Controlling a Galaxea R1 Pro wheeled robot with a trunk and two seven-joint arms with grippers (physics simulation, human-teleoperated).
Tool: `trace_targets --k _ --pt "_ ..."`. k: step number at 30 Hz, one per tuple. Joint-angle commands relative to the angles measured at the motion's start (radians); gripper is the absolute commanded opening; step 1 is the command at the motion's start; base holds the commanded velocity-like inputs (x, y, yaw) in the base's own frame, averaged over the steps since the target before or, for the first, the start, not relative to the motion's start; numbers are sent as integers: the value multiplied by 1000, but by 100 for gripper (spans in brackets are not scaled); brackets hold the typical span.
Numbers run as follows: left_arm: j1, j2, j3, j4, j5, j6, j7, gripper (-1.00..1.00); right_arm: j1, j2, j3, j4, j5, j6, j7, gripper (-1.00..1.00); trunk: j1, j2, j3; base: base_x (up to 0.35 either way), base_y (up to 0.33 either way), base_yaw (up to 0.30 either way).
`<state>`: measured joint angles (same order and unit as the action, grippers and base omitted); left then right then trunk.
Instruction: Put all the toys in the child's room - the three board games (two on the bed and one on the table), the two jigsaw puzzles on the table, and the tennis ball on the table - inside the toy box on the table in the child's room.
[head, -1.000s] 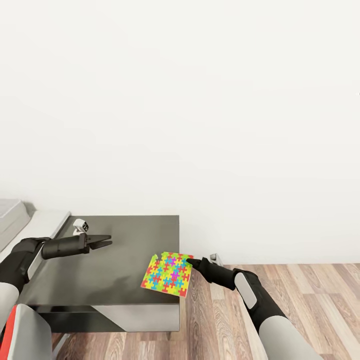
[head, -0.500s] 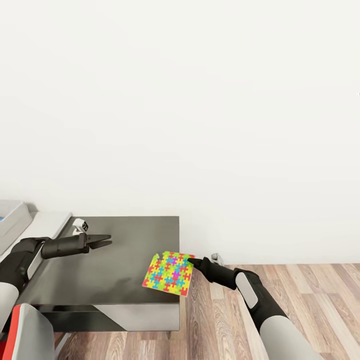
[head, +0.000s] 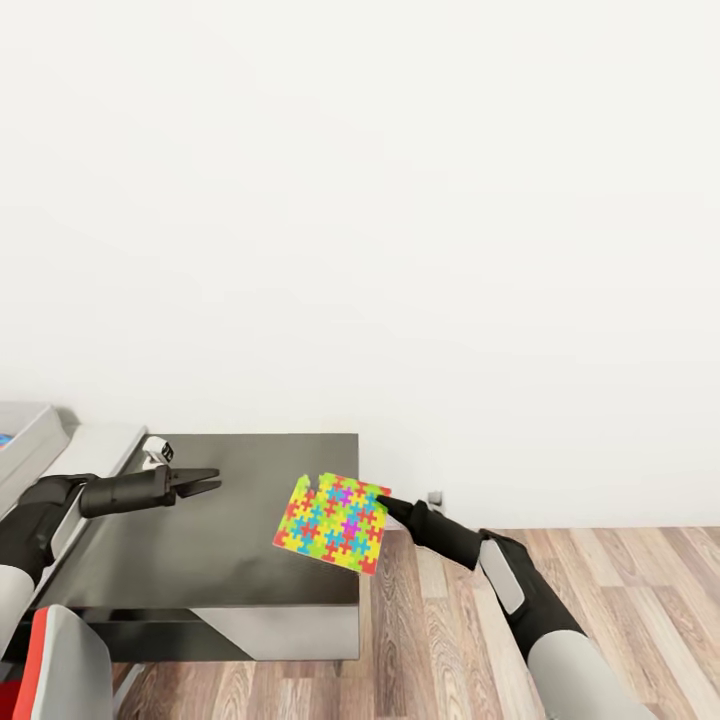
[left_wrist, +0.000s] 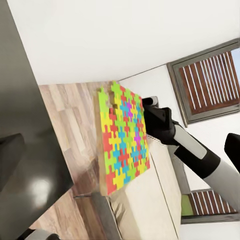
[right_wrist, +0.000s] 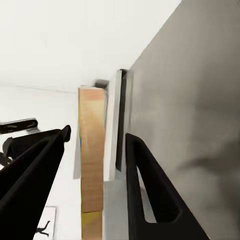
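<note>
Right tool grips a thin flat jigsaw puzzle of yellow, pink, blue and green pieces.
Head view: puzzle tilted above the dark grey side unit's corner; left tool well apart, fingers slightly parted, empty. Left wrist view: puzzle ahead, clamped. Right wrist view: puzzle's cardboard edge between fingers.

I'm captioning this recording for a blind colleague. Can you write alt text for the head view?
The right gripper holds a colourful jigsaw puzzle by its edge, in the air over the near right corner of a dark grey side unit. The left gripper hovers empty over the unit's left part, with a white wall behind and wood floor at right.
</note>
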<state>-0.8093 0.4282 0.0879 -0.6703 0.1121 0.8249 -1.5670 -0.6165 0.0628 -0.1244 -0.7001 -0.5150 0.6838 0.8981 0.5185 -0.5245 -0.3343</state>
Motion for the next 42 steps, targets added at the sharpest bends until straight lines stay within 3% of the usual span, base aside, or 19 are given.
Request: trace_targets --k 1,7,18,33,42 --pt "-1 1 0 0 0 11 -4 100 -2 0 -3 -15 1 5 7 -100 -4 6 2 0 0 0" --pt "-1 1 0 0 0 11 -4 100 -3 -1 -4 -92 0 8 7 -100 -27 48 21 0 0 0" --pt "-1 5 1 0 0 10 -4 100 -3 -1 -4 -104 1 7 8 -100 -68 125 55 0 0 0" --pt "-1 5 0 -1 0 10 -4 100 -3 -1 -17 -110 0 4 16 -100 -68 125 62 0 0 132" --pt "-1 2 -8 -3 0 10 -4 100 47 0 -18 -218 1 4 19 -100 -68 125 72 0 0 226"
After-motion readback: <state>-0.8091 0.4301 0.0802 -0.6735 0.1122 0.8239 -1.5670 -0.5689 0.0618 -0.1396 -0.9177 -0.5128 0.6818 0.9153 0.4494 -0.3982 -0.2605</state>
